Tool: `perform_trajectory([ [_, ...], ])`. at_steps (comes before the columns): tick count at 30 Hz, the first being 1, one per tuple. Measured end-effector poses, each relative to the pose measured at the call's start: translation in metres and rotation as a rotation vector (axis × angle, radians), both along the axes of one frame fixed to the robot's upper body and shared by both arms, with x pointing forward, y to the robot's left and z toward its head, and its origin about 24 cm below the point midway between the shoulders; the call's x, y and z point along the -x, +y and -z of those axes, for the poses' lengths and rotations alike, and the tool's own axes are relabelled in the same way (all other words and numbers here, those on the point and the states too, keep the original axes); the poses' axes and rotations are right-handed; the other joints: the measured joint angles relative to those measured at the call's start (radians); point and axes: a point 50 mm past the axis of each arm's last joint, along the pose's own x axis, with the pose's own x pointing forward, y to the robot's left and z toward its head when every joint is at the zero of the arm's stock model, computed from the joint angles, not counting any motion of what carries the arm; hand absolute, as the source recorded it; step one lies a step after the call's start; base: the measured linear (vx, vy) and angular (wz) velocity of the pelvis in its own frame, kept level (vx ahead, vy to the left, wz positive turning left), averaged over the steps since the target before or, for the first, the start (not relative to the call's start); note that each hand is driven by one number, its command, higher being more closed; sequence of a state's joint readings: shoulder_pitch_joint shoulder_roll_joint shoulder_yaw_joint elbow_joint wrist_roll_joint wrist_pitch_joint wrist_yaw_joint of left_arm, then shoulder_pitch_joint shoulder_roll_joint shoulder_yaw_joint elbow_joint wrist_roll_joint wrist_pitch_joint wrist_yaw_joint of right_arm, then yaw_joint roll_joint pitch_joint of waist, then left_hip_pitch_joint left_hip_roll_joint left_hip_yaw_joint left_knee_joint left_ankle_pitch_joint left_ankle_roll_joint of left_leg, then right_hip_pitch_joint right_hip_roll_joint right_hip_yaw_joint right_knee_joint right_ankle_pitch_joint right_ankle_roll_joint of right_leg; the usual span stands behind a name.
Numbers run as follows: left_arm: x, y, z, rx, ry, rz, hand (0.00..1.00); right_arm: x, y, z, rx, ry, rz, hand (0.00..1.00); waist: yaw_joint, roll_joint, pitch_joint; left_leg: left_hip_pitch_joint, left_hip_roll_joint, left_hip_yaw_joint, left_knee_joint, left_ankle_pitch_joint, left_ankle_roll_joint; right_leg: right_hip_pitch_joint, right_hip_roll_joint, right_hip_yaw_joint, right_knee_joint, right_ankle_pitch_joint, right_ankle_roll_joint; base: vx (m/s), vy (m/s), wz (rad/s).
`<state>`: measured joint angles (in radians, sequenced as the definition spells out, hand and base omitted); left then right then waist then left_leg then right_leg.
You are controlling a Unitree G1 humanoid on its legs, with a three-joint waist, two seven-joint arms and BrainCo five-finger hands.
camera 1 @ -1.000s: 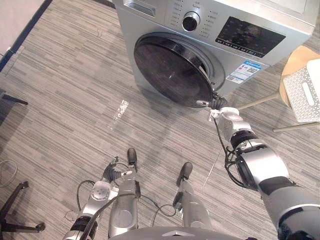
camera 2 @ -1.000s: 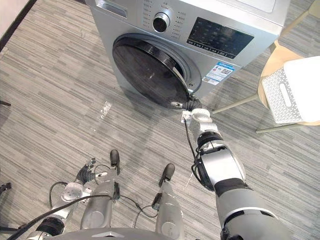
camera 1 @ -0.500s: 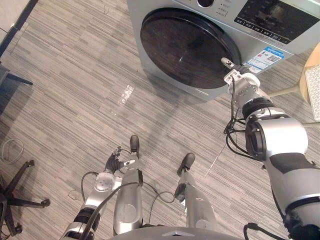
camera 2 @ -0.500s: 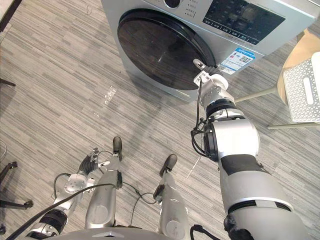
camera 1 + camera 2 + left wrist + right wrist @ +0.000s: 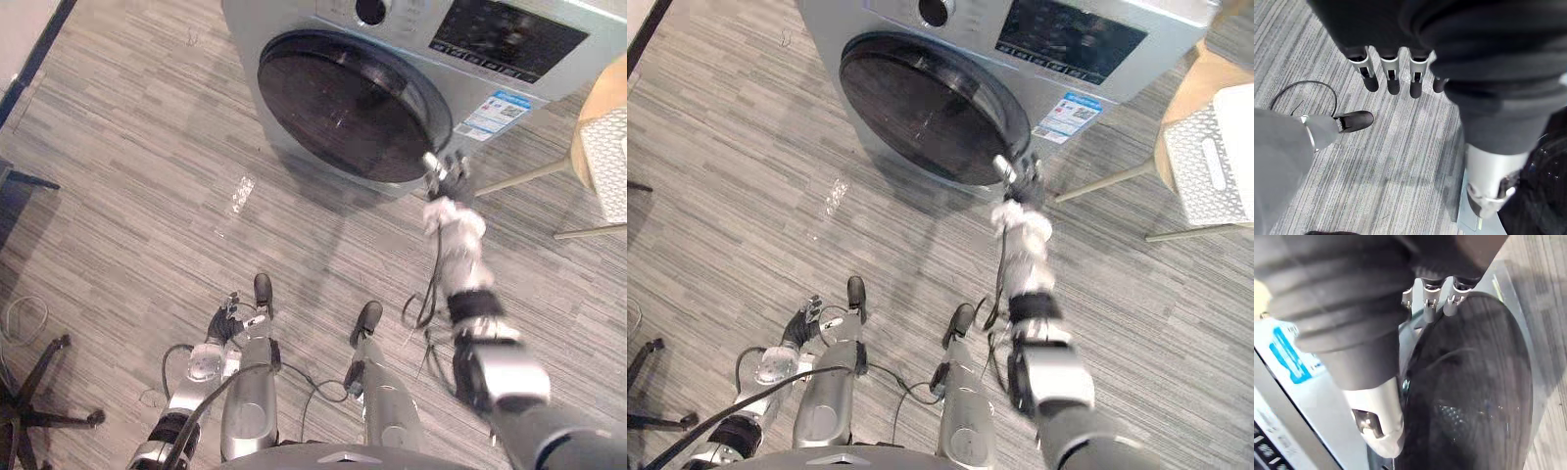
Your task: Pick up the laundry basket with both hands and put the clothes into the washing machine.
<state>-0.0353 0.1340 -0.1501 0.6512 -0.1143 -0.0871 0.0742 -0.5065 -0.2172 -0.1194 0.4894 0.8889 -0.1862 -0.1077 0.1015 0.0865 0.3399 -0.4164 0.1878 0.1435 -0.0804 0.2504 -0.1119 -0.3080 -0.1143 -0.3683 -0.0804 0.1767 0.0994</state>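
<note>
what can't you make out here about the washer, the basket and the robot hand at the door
Inside of the washing machine: the dark door glass hides the drum in both eye views.
Laundry basket: cut off by the right edge of the eye views, so any clothes in it cannot be seen.
Right robot hand: blurred in the eye views; whether it touches the door is unclear, in the right wrist view too.

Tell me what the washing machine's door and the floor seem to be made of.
Door: dark, glossy glass or plastic, judging by its reflections. Floor: grey streaked carpet, probably carpet tiles; a light patch shows slight sheen.
</note>
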Motion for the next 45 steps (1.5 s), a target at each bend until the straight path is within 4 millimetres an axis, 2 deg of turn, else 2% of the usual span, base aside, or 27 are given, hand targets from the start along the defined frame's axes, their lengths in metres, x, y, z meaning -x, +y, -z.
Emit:
perform_trajectory([
  [1,0.005,0.0,0.003,0.003,0.016,0.001,0.0,0.015,0.004,0.023,-0.04,0.042,0.0,0.0,-0.011,-0.001,-0.013,0.001,-0.008,0.006,0.0,-0.005,-0.002,-0.001,-0.009,0.003,0.0,-0.002,0.005,0.06,0.046,0.02],
  [2,0.007,0.001,0.005,0.004,0.023,0.003,0.0,0.021,0.006,0.034,-0.053,0.064,-0.002,0.0,-0.015,0.0,-0.019,0.001,-0.012,0.007,0.0,-0.007,0.001,-0.002,-0.013,0.004,0.0,-0.003,0.008,0.06,0.041,0.0],
  [3,0.011,0.003,0.007,-0.002,0.037,0.002,0.0,0.032,0.01,0.052,-0.066,0.114,-0.01,0.0,-0.022,-0.001,-0.032,0.002,-0.021,0.011,0.0,-0.011,0.002,-0.002,-0.022,0.004,0.0,-0.002,0.01,0.05,0.03,0.01],
  [7,0.016,0.007,0.012,-0.018,0.062,-0.014,0.0,0.053,0.02,0.08,-0.107,0.174,-0.03,0.0,-0.033,-0.003,-0.065,0.026,-0.041,0.019,0.001,-0.013,0.011,0.023,-0.042,0.005,0.0,-0.01,0.023,0.07,0.034,0.07],
  [12,0.04,0.013,0.026,-0.007,0.141,-0.024,0.0,0.083,0.024,0.113,-0.098,0.261,-0.076,0.0,-0.041,-0.018,-0.142,0.074,-0.073,0.027,0.0,-0.048,0.02,0.069,-0.07,0.007,0.0,-0.029,0.048,0.06,0.011,0.05],
  [14,0.047,0.016,0.031,-0.02,0.171,-0.027,0.0,0.091,0.027,0.126,-0.076,0.325,-0.101,0.0,-0.044,-0.028,-0.159,0.082,-0.079,0.037,0.0,-0.055,0.022,0.071,-0.076,0.017,0.0,-0.03,0.05,0.03,-0.001,-0.1],
  [17,0.051,0.016,0.035,-0.027,0.196,-0.008,0.0,0.098,0.043,0.147,0.027,0.445,-0.243,0.0,-0.046,-0.039,-0.167,0.088,-0.084,0.045,0.0,-0.054,0.026,0.071,-0.08,0.024,0.0,-0.029,0.051,0.01,-0.005,-0.06],
  [20,0.053,0.013,0.036,-0.024,0.206,0.01,0.0,0.086,0.069,0.159,0.182,0.551,-0.461,0.0,-0.042,-0.039,-0.168,0.086,-0.088,0.045,0.0,-0.051,0.03,0.068,-0.084,0.023,0.0,-0.024,0.054,-0.01,0.002,-0.01],
  [21,0.052,0.011,0.036,-0.024,0.203,0.02,0.0,0.069,0.083,0.152,0.251,0.553,-0.545,0.0,-0.033,-0.039,-0.167,0.08,-0.088,0.045,0.0,-0.049,0.032,0.062,-0.088,0.024,0.0,-0.019,0.053,-0.05,0.01,-0.03],
  [22,0.05,0.008,0.035,-0.024,0.192,0.04,0.0,0.047,0.095,0.139,0.33,0.539,-0.609,0.0,-0.012,-0.037,-0.166,0.069,-0.088,0.044,0.0,-0.044,0.035,0.051,-0.089,0.025,0.0,-0.013,0.051,-0.06,0.01,0.02],
  [23,0.048,0.005,0.034,-0.022,0.183,0.05,0.0,0.035,0.099,0.13,0.363,0.525,-0.625,0.0,0.001,-0.035,-0.164,0.061,-0.088,0.04,0.0,-0.041,0.036,0.045,-0.088,0.024,0.0,-0.011,0.051,-0.08,0.005,0.13],
  [24,0.045,0.002,0.031,-0.02,0.161,0.068,0.0,0.01,0.101,0.108,0.413,0.496,-0.62,0.0,0.024,-0.031,-0.157,0.04,-0.088,0.029,0.0,-0.037,0.034,0.032,-0.089,0.016,0.0,-0.005,0.049,-0.07,0.004,0.19],
  [25,0.043,0.0,0.029,-0.019,0.15,0.076,0.0,-0.002,0.1,0.095,0.436,0.481,-0.608,0.0,0.037,-0.027,-0.15,0.029,-0.089,0.021,0.0,-0.031,0.036,0.026,-0.089,0.008,0.0,-0.002,0.048,-0.11,0.019,0.33],
  [27,0.033,-0.003,0.021,-0.014,0.096,0.089,0.0,-0.044,0.086,0.038,0.473,0.406,-0.508,0.0,0.074,-0.005,-0.096,0.006,-0.093,-0.013,0.0,-0.013,0.038,0.027,-0.09,-0.027,0.0,0.003,0.041,-0.1,0.027,0.41],
  [28,0.031,-0.003,0.019,-0.011,0.085,0.086,0.0,-0.051,0.082,0.023,0.473,0.386,-0.477,0.0,0.084,-0.002,-0.084,-0.001,-0.094,-0.02,0.0,-0.01,0.037,0.025,-0.091,-0.034,0.0,0.004,0.041,-0.1,0.026,0.39],
  [30,0.029,-0.004,0.016,-0.001,0.065,0.09,0.0,-0.071,0.061,-0.026,0.49,0.317,-0.383,0.0,0.109,0.01,-0.046,-0.025,-0.1,-0.052,0.0,0.0,0.033,0.024,-0.093,-0.067,0.0,0.006,0.041,-0.09,0.026,0.37],
  [32,0.028,-0.005,0.015,0.001,0.06,0.097,0.0,-0.078,0.048,-0.049,0.508,0.295,-0.317,0.0,0.116,0.015,-0.035,-0.043,-0.105,-0.07,0.0,0.006,0.033,0.02,-0.095,-0.089,0.0,0.006,0.041,-0.03,0.018,0.32],
  [33,0.027,-0.006,0.013,0.0,0.047,0.108,0.0,-0.081,0.035,-0.07,0.512,0.272,-0.257,0.0,0.126,0.015,-0.03,-0.066,-0.108,-0.079,0.0,0.012,0.037,0.005,-0.097,-0.098,0.0,0.008,0.044,-0.01,0.015,0.26],
  [35,0.025,-0.007,0.01,0.001,0.033,0.11,0.0,-0.084,0.032,-0.088,0.514,0.25,-0.234,0.0,0.126,0.021,-0.016,-0.082,-0.112,-0.087,0.0,0.017,0.039,-0.005,-0.099,-0.11,0.0,0.009,0.045,0.0,0.008,0.16],
  [37,0.02,-0.01,0.003,0.011,-0.009,0.115,0.0,-0.086,0.015,-0.114,0.461,0.234,-0.138,0.0,0.138,0.044,0.013,-0.096,-0.118,-0.093,0.0,0.021,0.044,-0.012,-0.104,-0.121,0.0,0.014,0.054,0.01,0.007,0.15],
  [41,0.016,-0.009,-0.006,0.032,-0.057,0.075,0.0,-0.081,-0.018,-0.141,0.328,0.216,0.036,0.0,0.144,0.051,0.016,-0.132,-0.131,-0.092,0.0,0.026,0.05,-0.04,-0.116,-0.134,0.0,0.019,0.062,0.03,0.023,0.1],
  [42,0.013,-0.008,-0.011,0.035,-0.081,0.052,0.0,-0.076,-0.037,-0.153,0.225,0.199,0.126,0.0,0.144,0.051,0.017,-0.148,-0.136,-0.091,0.0,0.029,0.053,-0.054,-0.121,-0.136,0.0,0.022,0.066,0.04,0.044,0.05],
  [43,0.01,-0.007,-0.014,0.041,-0.101,0.027,0.0,-0.072,-0.05,-0.157,0.12,0.203,0.186,0.0,0.141,0.051,0.017,-0.158,-0.141,-0.088,0.0,0.029,0.054,-0.064,-0.127,-0.135,0.0,0.025,0.069,0.04,0.051,0.03],
  [45,0.007,-0.003,-0.02,0.059,-0.131,-0.03,0.0,-0.07,-0.053,-0.157,0.026,0.225,0.242,0.0,0.131,0.05,0.018,-0.167,-0.145,-0.072,0.0,0.03,0.055,-0.081,-0.136,-0.127,0.0,0.031,0.07,0.05,0.054,-0.11],
])
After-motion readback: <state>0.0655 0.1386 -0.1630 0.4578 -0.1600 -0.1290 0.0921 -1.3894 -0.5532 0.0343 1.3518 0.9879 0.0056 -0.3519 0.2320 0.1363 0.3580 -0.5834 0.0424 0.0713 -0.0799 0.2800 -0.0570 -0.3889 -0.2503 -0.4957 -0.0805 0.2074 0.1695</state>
